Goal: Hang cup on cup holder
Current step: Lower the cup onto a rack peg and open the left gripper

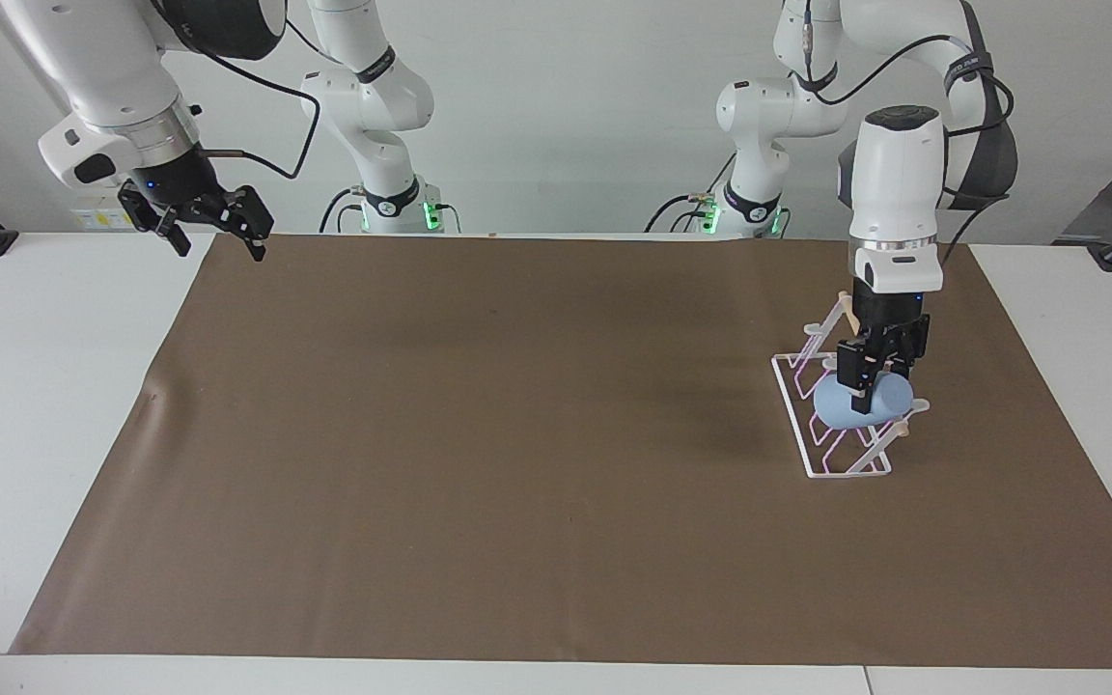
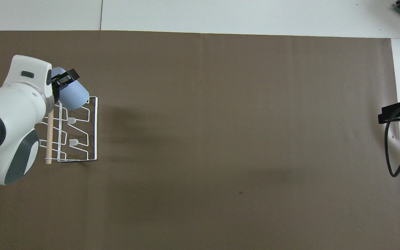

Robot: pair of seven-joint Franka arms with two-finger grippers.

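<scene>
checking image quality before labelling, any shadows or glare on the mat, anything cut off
Facing view: soft shadow on the mat beside the rack, no glare. Overhead view: broad faint shadows beside the rack; the left arm and right gripper run off the picture's edges.
</scene>
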